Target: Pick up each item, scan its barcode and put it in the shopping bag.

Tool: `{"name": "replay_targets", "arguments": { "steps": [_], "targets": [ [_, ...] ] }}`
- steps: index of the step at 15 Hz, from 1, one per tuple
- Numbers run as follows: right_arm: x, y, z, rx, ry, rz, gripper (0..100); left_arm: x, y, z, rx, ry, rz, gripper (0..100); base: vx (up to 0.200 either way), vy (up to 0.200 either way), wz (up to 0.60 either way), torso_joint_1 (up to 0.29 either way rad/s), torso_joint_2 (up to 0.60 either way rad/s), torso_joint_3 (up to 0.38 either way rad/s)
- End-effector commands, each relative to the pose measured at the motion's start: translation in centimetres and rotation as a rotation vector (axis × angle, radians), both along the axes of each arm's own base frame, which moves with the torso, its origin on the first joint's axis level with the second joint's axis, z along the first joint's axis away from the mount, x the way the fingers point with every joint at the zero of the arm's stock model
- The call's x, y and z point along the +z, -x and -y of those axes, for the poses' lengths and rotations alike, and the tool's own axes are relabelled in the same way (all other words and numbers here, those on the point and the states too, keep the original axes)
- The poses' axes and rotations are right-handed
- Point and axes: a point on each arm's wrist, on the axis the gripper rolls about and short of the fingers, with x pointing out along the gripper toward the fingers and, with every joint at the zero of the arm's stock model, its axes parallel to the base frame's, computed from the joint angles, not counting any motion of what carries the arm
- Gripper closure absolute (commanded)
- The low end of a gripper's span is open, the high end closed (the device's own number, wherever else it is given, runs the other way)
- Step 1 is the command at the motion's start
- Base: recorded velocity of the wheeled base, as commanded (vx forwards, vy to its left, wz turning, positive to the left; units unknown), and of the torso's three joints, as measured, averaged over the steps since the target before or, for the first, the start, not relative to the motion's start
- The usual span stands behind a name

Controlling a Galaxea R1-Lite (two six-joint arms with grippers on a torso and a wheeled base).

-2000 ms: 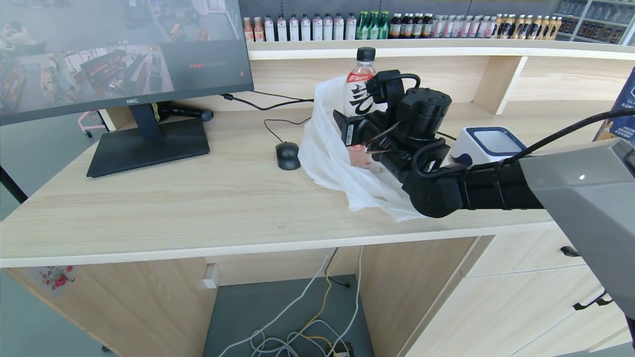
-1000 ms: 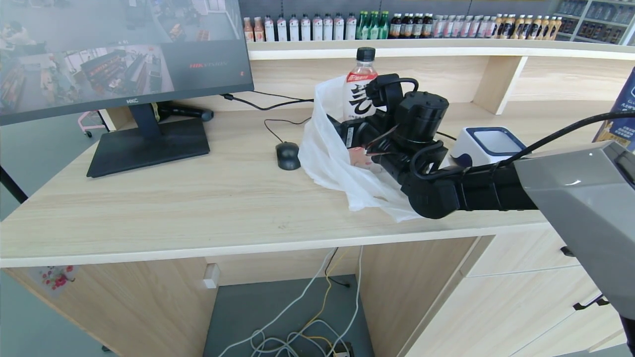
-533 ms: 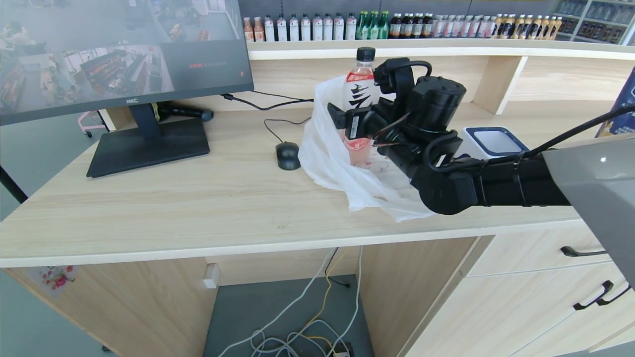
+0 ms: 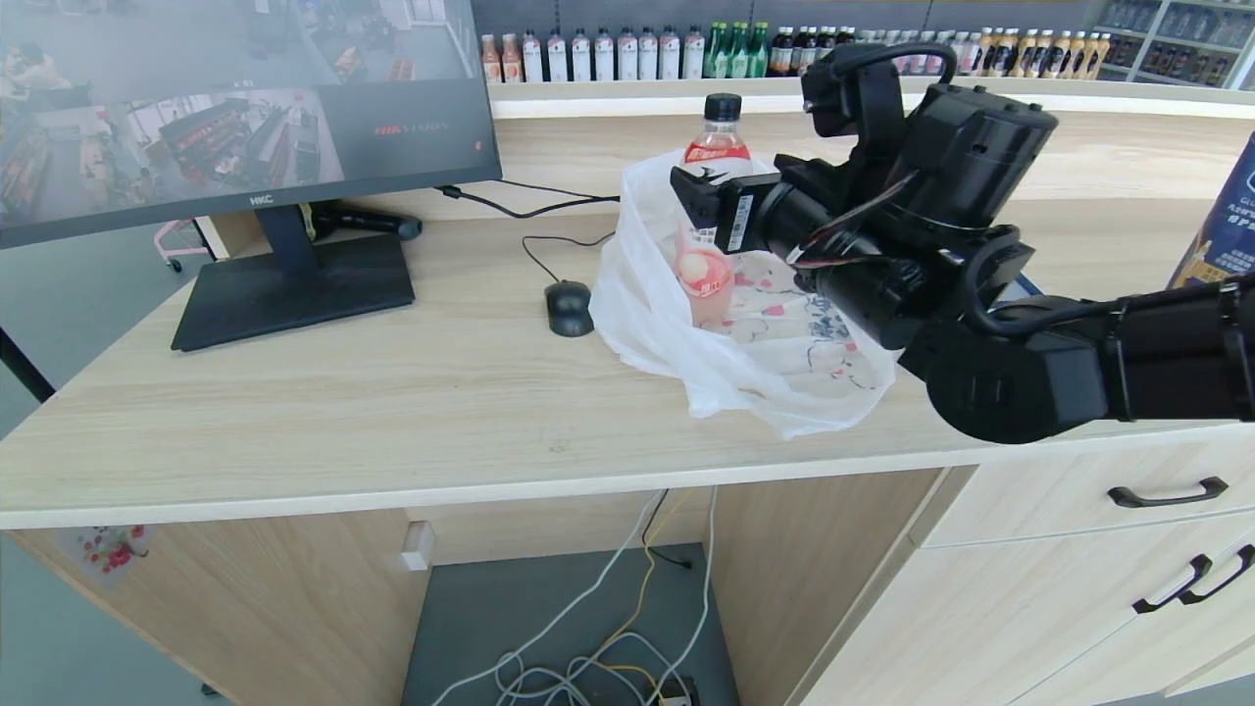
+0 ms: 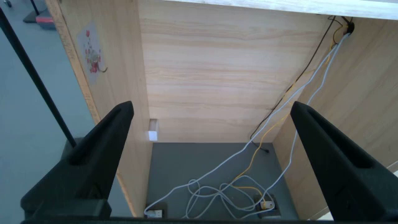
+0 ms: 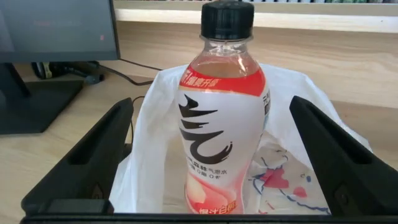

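on the wooden counter [image 4: 392,392], one bottle [image 4: 714,149] upright in one shopping bag [image 4: 642,294]

Pink bottle [image 4: 708,211] upright in white shopping bag [image 4: 667,343]

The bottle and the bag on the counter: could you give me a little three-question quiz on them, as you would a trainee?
1. What colour is the cap of the bottle that stands in the shopping bag?
2. The right pincer is: A) shut on the bottle's cap; B) open, one finger on each side of the bottle, touching neither side; C) shut on the bag's rim.
3. True or false: the left pincer is holding the shopping bag.

Key: 1 black. 2 B. 3 false: the left pincer is open, below the counter.
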Motion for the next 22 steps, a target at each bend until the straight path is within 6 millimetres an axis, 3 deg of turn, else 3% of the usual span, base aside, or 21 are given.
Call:
{"name": "replay_targets", "arguments": {
  "steps": [1,4,10,16,22],
  "targets": [
    [2.3,4.1,2.6,-0.001,-0.022,0.027,0,0.0,0.0,0.0,0.001,0.000,0.000,0,0.000,0.000,0.00,0.000,0.00,0.000],
    [1.1,7.2,4.0,0.020,-0.023,-0.008,0,0.0,0.0,0.0,0.001,0.000,0.000,0,0.000,0.000,0.00,0.000,0.00,0.000],
    [-4.2,13.2,6.7,0.068,-0.061,-0.031,0,0.0,0.0,0.0,0.001,0.000,0.000,0,0.000,0.000,0.00,0.000,0.00,0.000],
    [-6.2,14.9,7.4,0.069,-0.055,0.006,0,0.0,0.0,0.0,-0.001,-0.001,0.000,0,0.000,0.000,0.00,0.000,0.00,0.000],
    [-7.0,15.9,8.1,0.079,-0.046,-0.004,0,0.0,0.0,0.0,0.001,0.006,0.000,0,-0.033,0.000,0.00,0.000,0.00,0.000]
  ]
}}
